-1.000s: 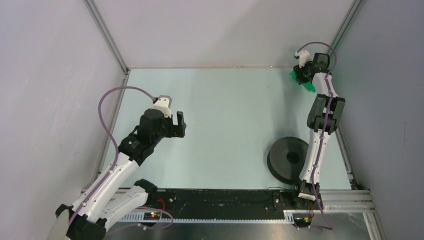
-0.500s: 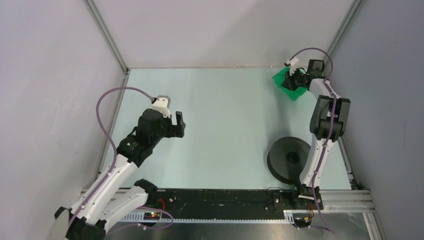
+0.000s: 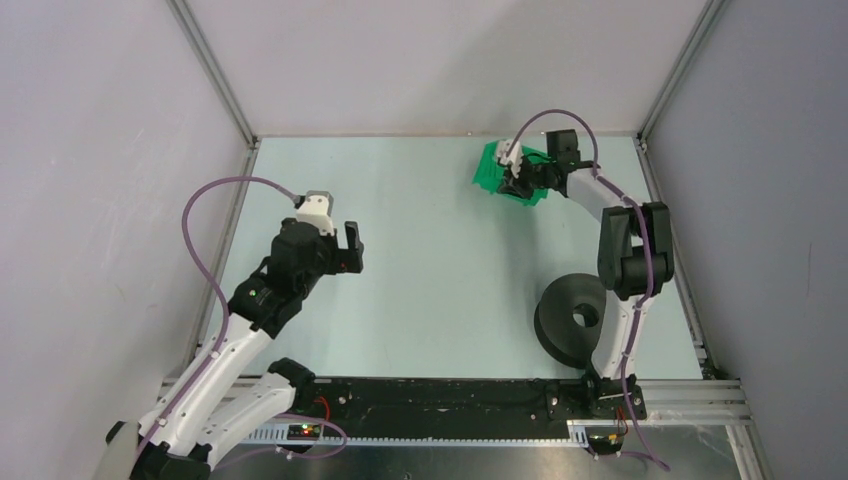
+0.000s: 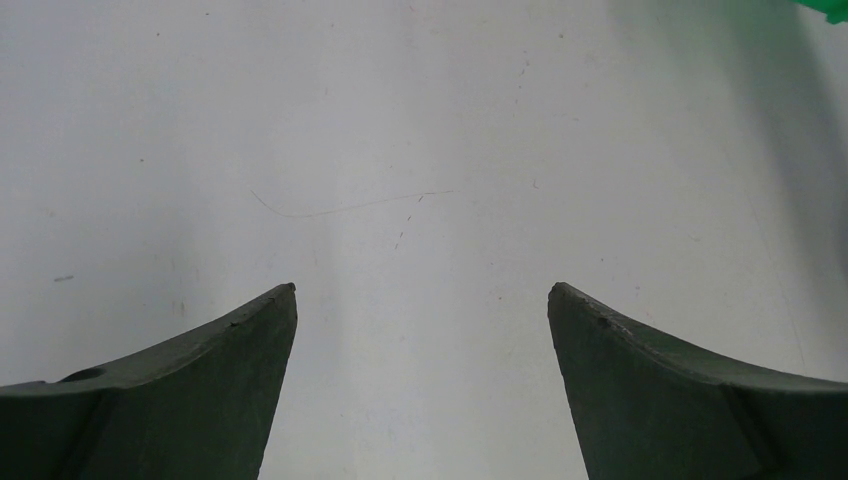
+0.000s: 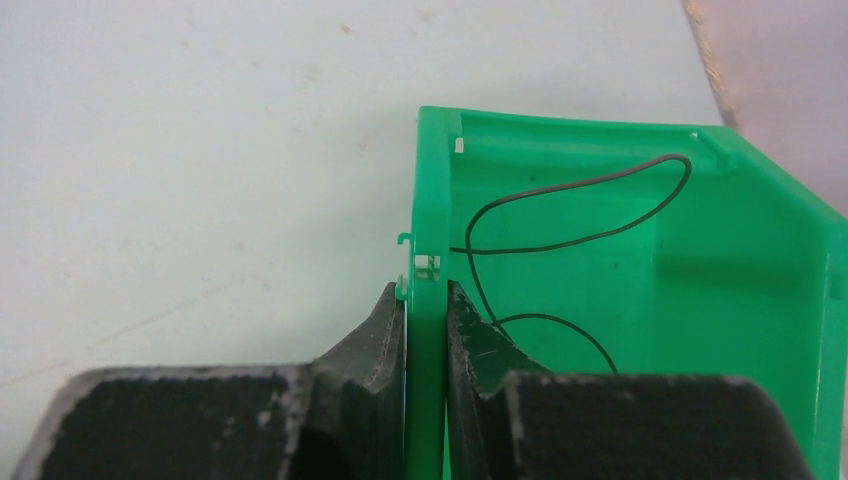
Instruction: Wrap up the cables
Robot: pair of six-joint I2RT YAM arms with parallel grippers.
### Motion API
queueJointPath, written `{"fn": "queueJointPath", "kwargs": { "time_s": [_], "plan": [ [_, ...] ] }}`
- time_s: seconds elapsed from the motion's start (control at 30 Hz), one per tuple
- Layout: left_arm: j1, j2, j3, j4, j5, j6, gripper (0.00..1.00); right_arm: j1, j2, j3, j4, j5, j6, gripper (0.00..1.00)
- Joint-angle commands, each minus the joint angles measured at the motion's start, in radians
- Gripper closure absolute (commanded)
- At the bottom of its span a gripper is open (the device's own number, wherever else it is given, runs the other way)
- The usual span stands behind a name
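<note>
Wrapping looks barely begun: the cables (image 5: 580,181) lie loose inside a green bin (image 5: 560,125), whose wall the right pincer (image 5: 425,295) clamps; the left pincer (image 4: 422,295) hangs wide open, empty, above the desk (image 4: 400,120); the spool (image 3: 560,305) waits apart.

We see the left gripper (image 3: 349,248) hanging over the table (image 3: 430,260) left of centre, jaws apart, touching nothing. The right arm (image 3: 630,250) reaches to the far side, with the right gripper (image 3: 518,182) at the edge of a green bin (image 3: 489,166). The grip itself is too small to tell. A dark round spool (image 3: 570,318) sits near right, partly behind that arm and well apart from the bin.
</note>
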Motion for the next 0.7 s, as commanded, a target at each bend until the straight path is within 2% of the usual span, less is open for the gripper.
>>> {"fn": "queueJointPath", "kwargs": {
  "time_s": [0.0, 0.2, 0.4, 0.53, 0.67],
  "plan": [
    [-0.004, -0.013, 0.013, 0.001, -0.031, -0.002, 0.02, -0.107, -0.064, 0.014, 0.066, 0.027, -0.054, 0.98],
    [-0.004, 0.009, 0.018, 0.001, -0.032, 0.004, 0.02, -0.251, -0.014, 0.093, -0.159, 0.018, -0.283, 0.95],
    [-0.004, 0.035, 0.026, -0.001, -0.028, 0.007, 0.02, -0.337, 0.033, 0.155, -0.253, -0.029, -0.45, 0.92],
    [-0.004, 0.034, 0.025, -0.003, -0.031, 0.007, 0.02, -0.35, 0.076, 0.214, -0.306, -0.036, -0.492, 0.86],
    [-0.004, 0.028, 0.022, -0.004, -0.025, 0.006, 0.02, -0.356, 0.128, 0.242, -0.314, -0.007, -0.506, 0.86]
  ]
}}
